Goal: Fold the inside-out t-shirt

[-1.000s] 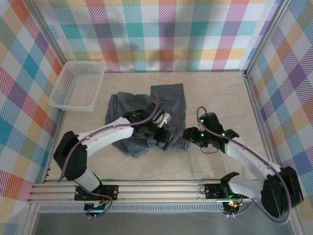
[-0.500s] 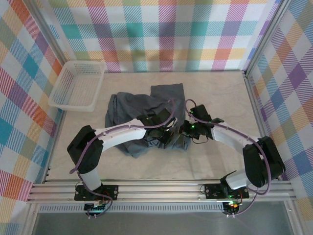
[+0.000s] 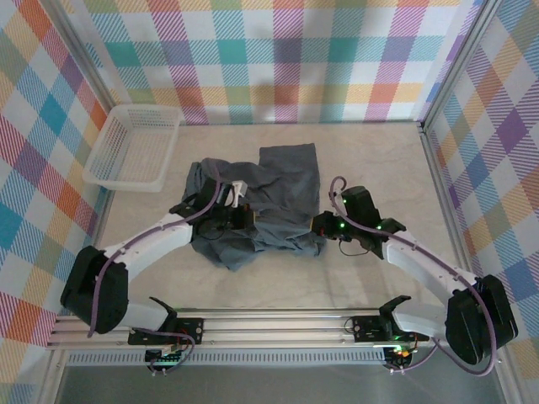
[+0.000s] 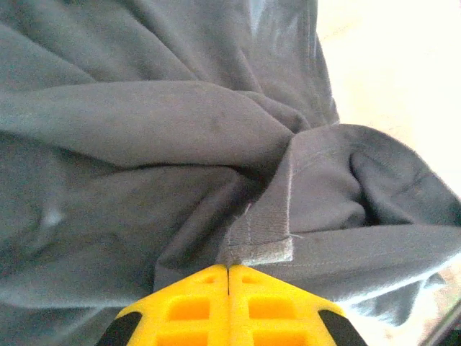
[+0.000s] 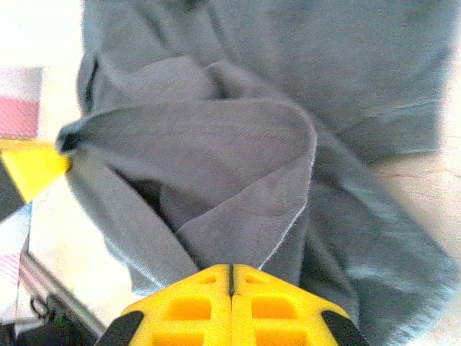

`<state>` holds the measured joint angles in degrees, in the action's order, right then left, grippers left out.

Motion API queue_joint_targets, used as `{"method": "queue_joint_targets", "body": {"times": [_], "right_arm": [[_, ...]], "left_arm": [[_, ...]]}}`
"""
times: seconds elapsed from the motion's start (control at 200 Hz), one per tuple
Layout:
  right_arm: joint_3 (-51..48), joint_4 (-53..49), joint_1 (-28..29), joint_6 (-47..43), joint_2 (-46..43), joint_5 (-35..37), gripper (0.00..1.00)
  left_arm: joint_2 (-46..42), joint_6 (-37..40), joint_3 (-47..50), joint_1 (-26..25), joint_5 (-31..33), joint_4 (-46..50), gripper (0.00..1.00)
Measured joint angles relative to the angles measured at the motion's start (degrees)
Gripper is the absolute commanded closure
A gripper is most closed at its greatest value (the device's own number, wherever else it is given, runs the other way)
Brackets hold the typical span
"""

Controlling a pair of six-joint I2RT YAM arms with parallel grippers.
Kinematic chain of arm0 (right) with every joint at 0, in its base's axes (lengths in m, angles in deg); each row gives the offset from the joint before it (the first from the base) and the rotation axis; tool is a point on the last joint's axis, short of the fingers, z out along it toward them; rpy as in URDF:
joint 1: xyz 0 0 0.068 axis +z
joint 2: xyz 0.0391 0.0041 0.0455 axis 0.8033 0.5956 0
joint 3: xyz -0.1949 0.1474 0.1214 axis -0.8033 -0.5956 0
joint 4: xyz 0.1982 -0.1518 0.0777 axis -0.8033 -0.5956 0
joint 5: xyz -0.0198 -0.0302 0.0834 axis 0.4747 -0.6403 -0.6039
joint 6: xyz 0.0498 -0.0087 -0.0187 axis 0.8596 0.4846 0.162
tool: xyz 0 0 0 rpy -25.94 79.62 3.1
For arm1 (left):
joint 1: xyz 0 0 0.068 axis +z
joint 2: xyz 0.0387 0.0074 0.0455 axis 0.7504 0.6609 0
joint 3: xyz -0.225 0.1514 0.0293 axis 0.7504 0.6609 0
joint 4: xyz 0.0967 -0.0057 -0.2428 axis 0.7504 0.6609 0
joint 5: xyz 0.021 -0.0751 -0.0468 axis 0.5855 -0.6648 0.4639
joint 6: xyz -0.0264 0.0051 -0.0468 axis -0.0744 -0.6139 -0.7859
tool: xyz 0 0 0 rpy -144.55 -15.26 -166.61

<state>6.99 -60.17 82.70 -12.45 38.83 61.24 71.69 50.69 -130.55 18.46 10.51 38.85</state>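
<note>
While left tool (image 4: 229,269) and right tool (image 5: 230,269) each clamp the inside-out t-shirt (image 3: 288,178) by an edge, lift together. Spread apart evenly, avoiding twists.

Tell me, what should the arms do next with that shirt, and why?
Probably lift and draw the grips apart. The left gripper and right gripper are each shut on an edge of the shirt, which lies bunched on the table, so it likely needs spreading flat first.
</note>
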Motion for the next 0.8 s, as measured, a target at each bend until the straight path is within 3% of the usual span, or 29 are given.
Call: {"method": "queue_joint_targets", "body": {"times": [0.075,0.135,0.175,0.305,0.385,0.46,0.565,0.695,0.8], "right_arm": [[0.09,2.32,4.33,-2.89,0.98,-2.82,1.0],[1.05,2.89,8.52,-4.79,3.32,-5.29,0.72],[2.4,2.73,10.93,-5.95,5.75,-6.78,0.65],[5.81,1.9,13.94,-7.06,9.14,-6.54,0.6],[5.99,1.6,12.87,-6.75,6.4,-2.29,0.58],[5.03,1.81,11.45,-6.84,1.68,2.93,0.65],[4.13,0.72,10.32,-8.07,-3.1,11.65,0.65],[4.13,-2.97,10.23,-10.34,-1.6,17.99,0.63],[3.93,-4.72,10.19,-14.08,1.79,16.26,0.56]], "left_arm": [[-1.73,-1.7,1.33,0.55,0.33,-0.17,0.98],[-3.21,-3.37,2.89,0.7,2.25,-0.2,0.88],[-4.5,-4.68,4.55,0.83,3.98,-0.22,0.81],[-10.47,-9.92,12.15,2.32,9.68,-0.52,0.7],[-13.38,-12.15,14.23,3.52,12.61,0.96,0.64],[-14.97,-12.52,14.08,4.17,14.1,1.7,0.63],[-14.58,-10.88,12.02,4.11,11.1,1.51,0.58],[-8.96,-5.97,3.89,-1.92,5.99,2.1,0.55],[-2.97,-4.07,-2.6,-8.85,2.25,0.0,0.55]]}}
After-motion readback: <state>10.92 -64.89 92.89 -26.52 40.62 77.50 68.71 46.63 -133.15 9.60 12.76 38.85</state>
